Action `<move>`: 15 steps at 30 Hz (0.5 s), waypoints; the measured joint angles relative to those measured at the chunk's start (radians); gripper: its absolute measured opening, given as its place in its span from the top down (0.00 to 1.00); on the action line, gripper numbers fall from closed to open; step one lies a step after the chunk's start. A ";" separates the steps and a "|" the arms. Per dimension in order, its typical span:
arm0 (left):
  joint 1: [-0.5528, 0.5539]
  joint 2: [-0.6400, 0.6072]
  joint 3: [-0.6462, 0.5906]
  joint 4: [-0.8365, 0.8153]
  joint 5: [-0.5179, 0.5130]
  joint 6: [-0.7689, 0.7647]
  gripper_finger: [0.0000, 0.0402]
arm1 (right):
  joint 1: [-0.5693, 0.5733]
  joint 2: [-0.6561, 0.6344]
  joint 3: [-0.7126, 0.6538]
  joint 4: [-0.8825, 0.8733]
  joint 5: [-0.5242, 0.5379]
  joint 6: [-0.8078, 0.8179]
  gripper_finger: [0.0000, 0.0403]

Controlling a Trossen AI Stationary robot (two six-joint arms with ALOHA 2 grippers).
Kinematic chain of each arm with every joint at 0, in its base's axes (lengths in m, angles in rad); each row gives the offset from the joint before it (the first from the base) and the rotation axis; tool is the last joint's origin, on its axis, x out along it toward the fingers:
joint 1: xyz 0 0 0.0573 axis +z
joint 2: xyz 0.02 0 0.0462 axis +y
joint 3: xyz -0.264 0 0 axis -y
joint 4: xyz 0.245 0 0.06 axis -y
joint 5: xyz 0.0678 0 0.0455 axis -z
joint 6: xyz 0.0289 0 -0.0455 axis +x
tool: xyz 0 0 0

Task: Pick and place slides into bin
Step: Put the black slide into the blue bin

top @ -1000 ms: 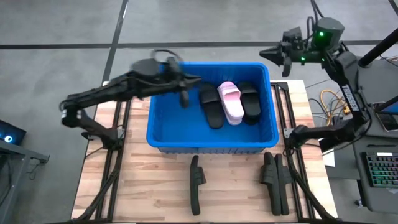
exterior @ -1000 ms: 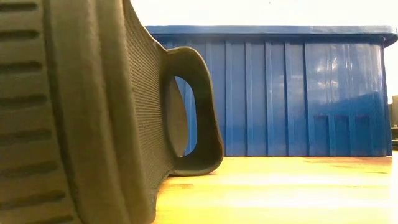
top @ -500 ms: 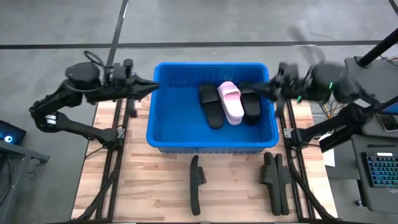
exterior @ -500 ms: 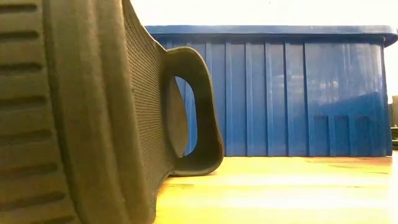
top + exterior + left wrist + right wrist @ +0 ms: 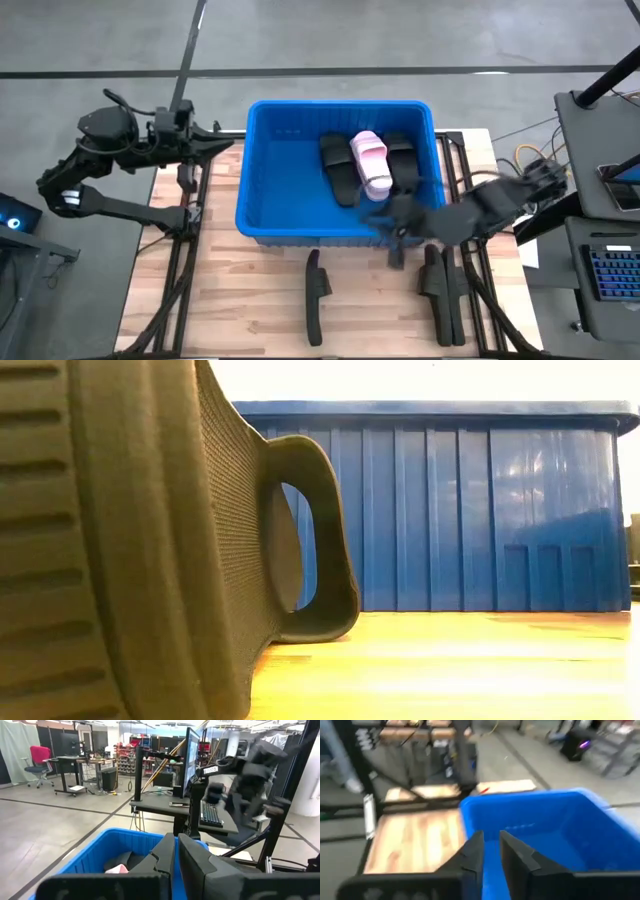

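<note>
The blue bin stands in the middle of the table. Inside it lie a pink pair of slides and black slides on either side of it. More black slides stand on edge on the table near its front: one and a pair. One black slide fills the low view's left, with the bin behind it. My left gripper is shut and bare beside the bin's left rim. My right gripper, blurred, hangs over the bin's near right corner, its fingers a little apart and bare.
Bare table planks lie to the bin's left and right. Black rails run along both table sides. A desk with a keyboard stands beyond the right edge.
My left gripper has drawn back from over the bin's far left part toward the table's left edge and now stands outside the rim. My right arm has swung from beyond the far right corner toward the near edge, over the bin's near right corner. The slides have not moved.
</note>
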 joint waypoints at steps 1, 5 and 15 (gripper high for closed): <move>0.000 0.000 -0.002 0.000 0.000 0.000 0.98 | 0.000 0.025 0.000 0.001 -0.031 0.020 0.83; 0.000 0.001 -0.009 0.000 0.000 0.000 0.98 | 0.002 0.122 0.000 0.002 -0.116 0.110 0.67; 0.000 0.008 -0.026 0.003 -0.002 0.000 0.98 | 0.041 0.271 0.000 0.002 -0.217 0.423 0.43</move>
